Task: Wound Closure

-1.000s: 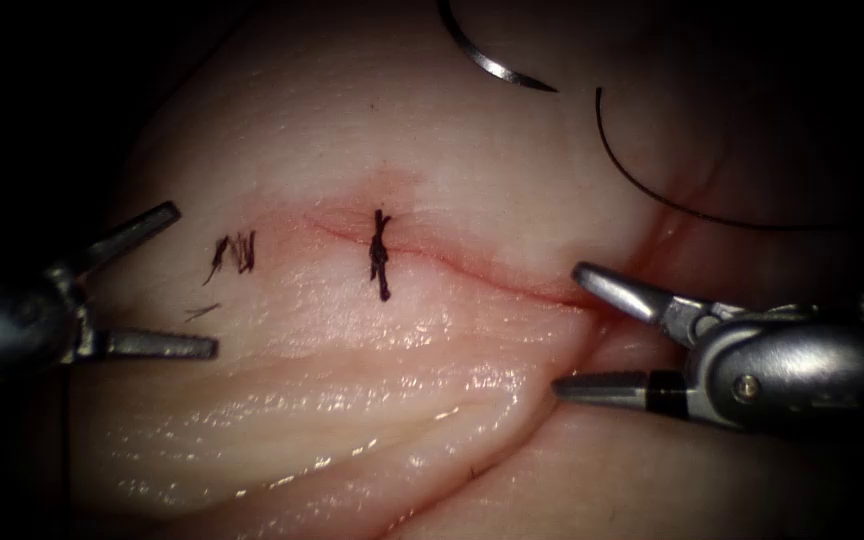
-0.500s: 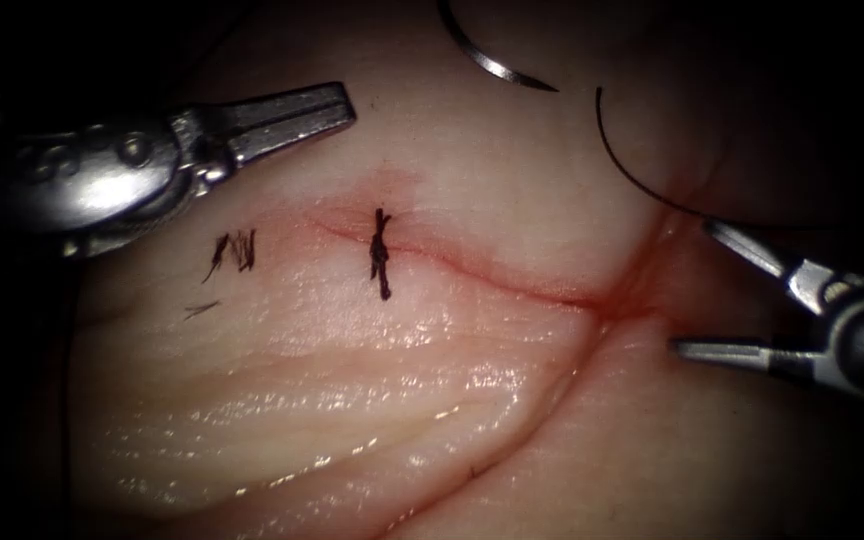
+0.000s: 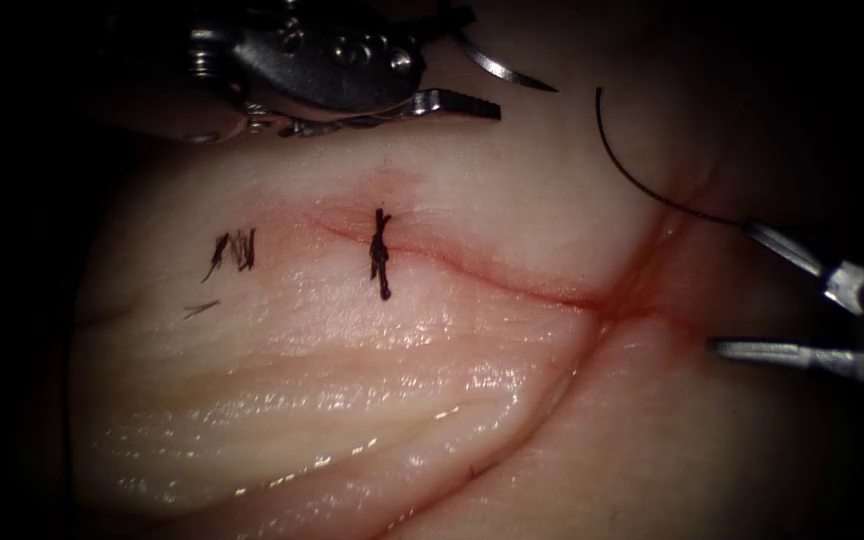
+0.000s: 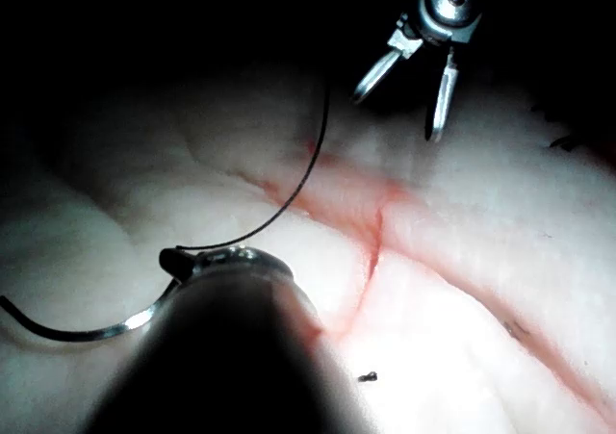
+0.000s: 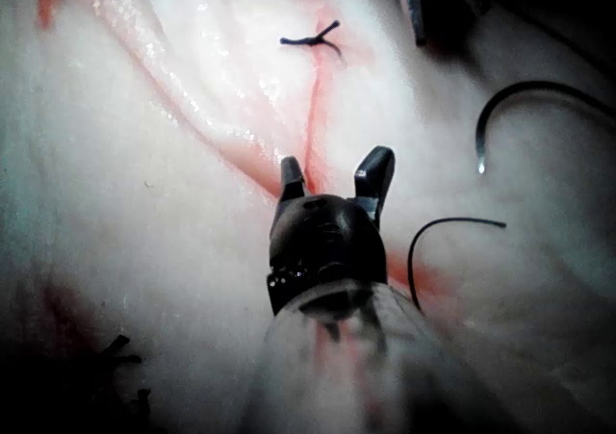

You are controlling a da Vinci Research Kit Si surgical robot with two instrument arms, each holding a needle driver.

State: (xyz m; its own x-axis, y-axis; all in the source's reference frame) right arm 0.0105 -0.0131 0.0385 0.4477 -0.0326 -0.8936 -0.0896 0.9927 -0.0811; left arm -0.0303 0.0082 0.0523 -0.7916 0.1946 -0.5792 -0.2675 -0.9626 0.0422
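Note:
The curved needle lies free on the tissue at the far top, above the cut, not in the tissue. My left tool reaches in from the upper left with its jaws open on either side of the needle's body, holding nothing. The black thread curves down to the right. My right tool stands open and empty at the cut's right end, its upper jaw tip by the thread. The right wrist view shows the needle, the thread and the open right tool.
One tied stitch crosses the cut near its middle. Cut ends of thread lie on the tissue left of it. Red fluid marks the cut's right end. In the left wrist view the needle lies beside the left tool's tip.
My left tool has swung from the left edge up to the top, to the needle. My right tool has drawn back to the right, away from the cut, still open.

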